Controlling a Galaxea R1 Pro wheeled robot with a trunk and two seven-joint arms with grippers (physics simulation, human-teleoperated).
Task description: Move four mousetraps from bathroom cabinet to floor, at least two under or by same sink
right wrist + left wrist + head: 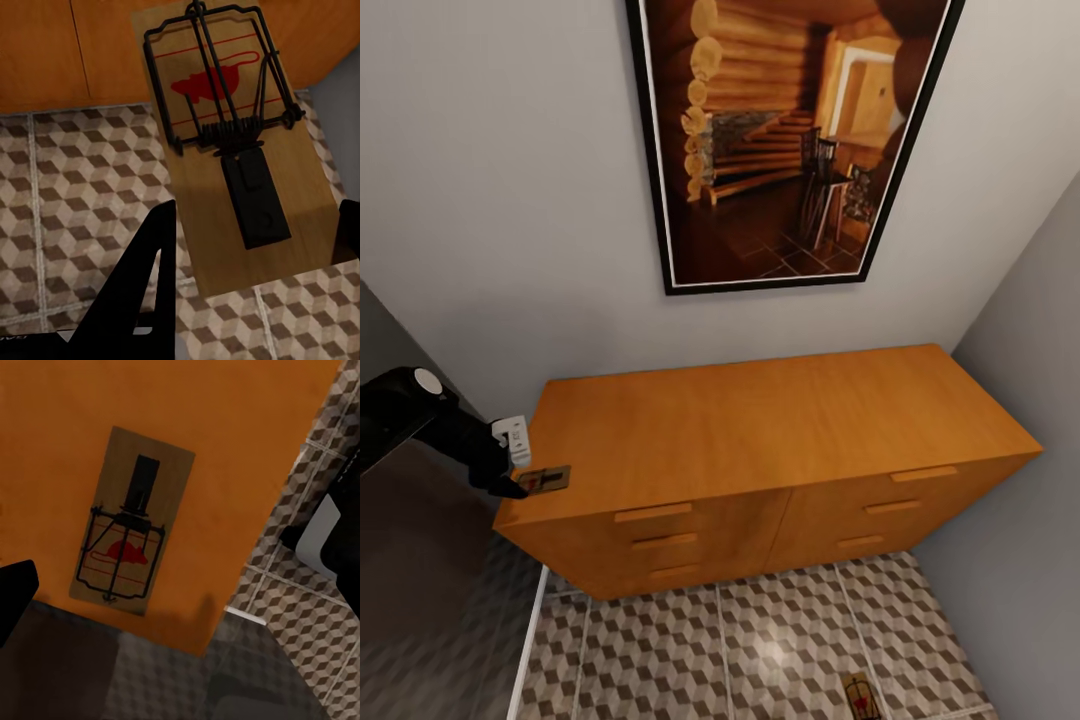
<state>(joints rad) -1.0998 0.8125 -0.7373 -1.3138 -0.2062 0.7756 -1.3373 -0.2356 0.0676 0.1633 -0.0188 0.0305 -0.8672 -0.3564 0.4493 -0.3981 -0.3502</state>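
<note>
Head view: left gripper (510,480) hovers at the cabinet (760,440) top's corner beside a mousetrap (545,481), ready to pick; jaw spread unclear. Right wrist view: right gripper (255,247) clamps another trap (232,142) over the bathroom floor (67,187), below the cabinet front.

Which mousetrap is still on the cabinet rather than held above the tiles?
The mousetrap at the left front corner of the cabinet, beside the left pincer. The other mousetrap is held by the right pincer above the floor.
</note>
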